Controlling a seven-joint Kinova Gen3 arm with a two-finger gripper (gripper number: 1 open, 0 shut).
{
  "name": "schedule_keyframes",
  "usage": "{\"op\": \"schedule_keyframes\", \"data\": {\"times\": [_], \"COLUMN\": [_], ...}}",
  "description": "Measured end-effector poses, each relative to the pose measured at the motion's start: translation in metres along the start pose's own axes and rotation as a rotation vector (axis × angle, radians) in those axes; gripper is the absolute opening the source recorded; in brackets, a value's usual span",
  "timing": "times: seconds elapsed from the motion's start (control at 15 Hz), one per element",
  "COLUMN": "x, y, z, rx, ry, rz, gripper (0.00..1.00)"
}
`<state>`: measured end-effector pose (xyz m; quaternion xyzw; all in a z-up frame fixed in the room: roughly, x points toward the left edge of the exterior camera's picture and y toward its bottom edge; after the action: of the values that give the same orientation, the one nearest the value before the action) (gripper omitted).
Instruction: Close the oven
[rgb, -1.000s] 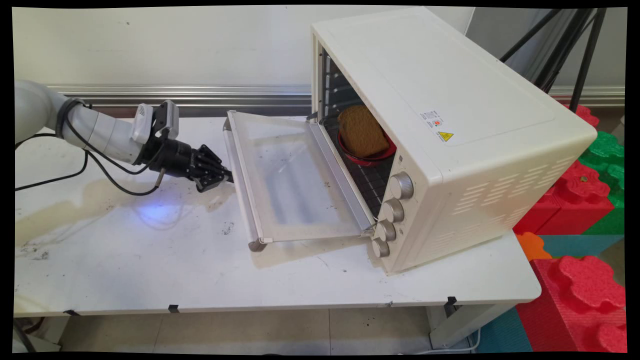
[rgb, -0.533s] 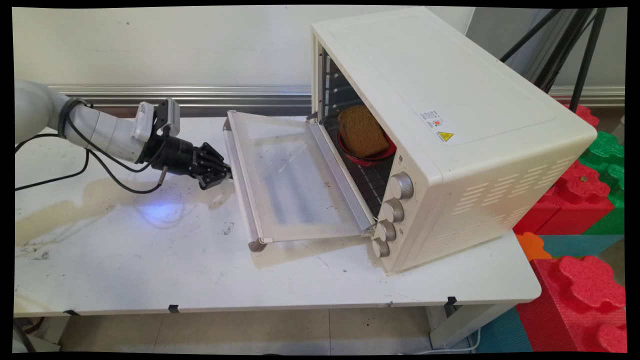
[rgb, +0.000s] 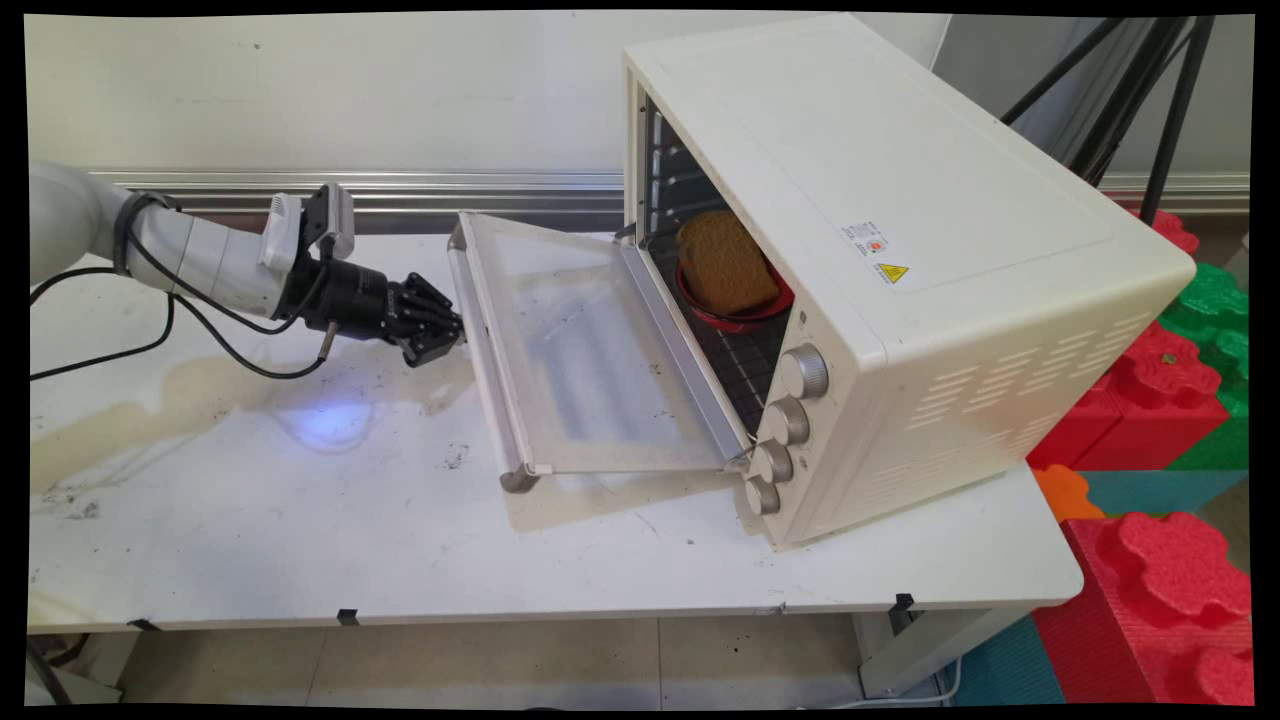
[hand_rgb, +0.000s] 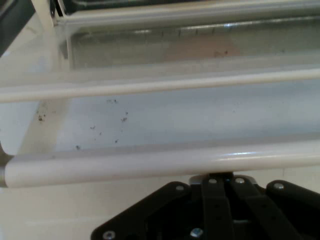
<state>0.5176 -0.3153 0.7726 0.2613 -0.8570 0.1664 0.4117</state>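
Black fingers (rgb: 455, 335) clenched, tips hidden under oven door (rgb: 590, 350) handle (hand_rgb: 160, 162); bread (rgb: 725, 262) inside.

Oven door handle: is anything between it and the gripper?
Nothing visible. The gripper sits right at the door handle of the lowered oven door; in the hand view the handle crosses directly above the linkage.

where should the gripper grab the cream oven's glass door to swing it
Judging by shape, the long cream handle bar along the free edge of the glass door. It stands off the frame, so fingers could close around it from the side facing the black gripper, away from the hinge at the cream oven.
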Motion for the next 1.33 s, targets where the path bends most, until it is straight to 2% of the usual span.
{"op": "schedule_keyframes", "data": {"times": [0.6, 1.33], "x": [0.019, 0.067], "y": [0.002, -0.003], "z": [-0.007, -0.004], "rx": [0.006, 0.023], "ry": [0.082, 0.187], "rz": [-0.012, -0.011], "gripper": [0.00, 0.00]}}
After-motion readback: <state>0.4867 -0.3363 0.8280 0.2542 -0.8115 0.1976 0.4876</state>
